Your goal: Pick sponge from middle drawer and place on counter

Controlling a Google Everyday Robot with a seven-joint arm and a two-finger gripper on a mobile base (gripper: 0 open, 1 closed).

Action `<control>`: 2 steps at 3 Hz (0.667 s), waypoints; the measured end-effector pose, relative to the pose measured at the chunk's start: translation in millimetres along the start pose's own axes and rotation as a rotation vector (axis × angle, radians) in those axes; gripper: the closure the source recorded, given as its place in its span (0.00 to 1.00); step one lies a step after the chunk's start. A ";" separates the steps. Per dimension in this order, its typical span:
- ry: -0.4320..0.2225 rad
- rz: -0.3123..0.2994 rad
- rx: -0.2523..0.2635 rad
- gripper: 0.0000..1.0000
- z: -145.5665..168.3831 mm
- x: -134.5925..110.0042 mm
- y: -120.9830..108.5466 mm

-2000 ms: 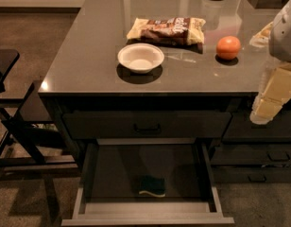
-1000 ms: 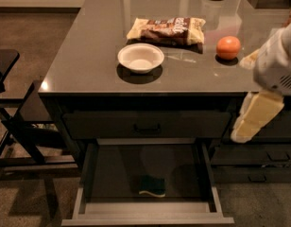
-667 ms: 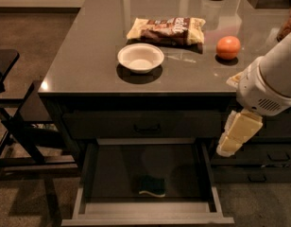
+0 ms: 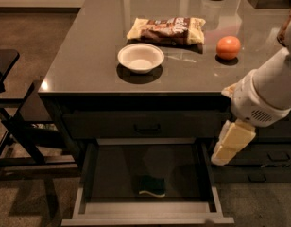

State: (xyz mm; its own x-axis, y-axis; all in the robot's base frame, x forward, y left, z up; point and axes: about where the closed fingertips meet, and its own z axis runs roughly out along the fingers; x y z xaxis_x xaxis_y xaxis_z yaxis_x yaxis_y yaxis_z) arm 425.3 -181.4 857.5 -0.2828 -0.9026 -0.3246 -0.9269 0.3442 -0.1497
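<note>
One sponge (image 4: pixel 152 186) in middle drawer (image 4: pixel 80 200), nothing alongside.

Dim, warm overhead light puts pale glare on the far end of the counter (image 4: pixel 89 60). Below its near right corner the gripper (image 4: pixel 222 155) catches light; beneath, the middle drawer (image 4: pixel 112 171) lies shadowed.

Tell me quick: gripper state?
Gripper: open. It hangs by the right wall of the drawer; the sponge lies inside, not held.
</note>
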 end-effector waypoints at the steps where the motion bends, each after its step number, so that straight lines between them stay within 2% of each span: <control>1: -0.029 0.051 -0.075 0.00 58.8 7.5 21.9; 2: -0.052 0.085 -0.114 0.00 106.5 13.5 31.5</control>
State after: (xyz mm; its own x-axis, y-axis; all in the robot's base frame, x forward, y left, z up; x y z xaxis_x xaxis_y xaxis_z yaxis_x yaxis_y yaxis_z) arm 418.6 -155.2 749.0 -0.3506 -0.8559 -0.3802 -0.9231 0.3843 -0.0138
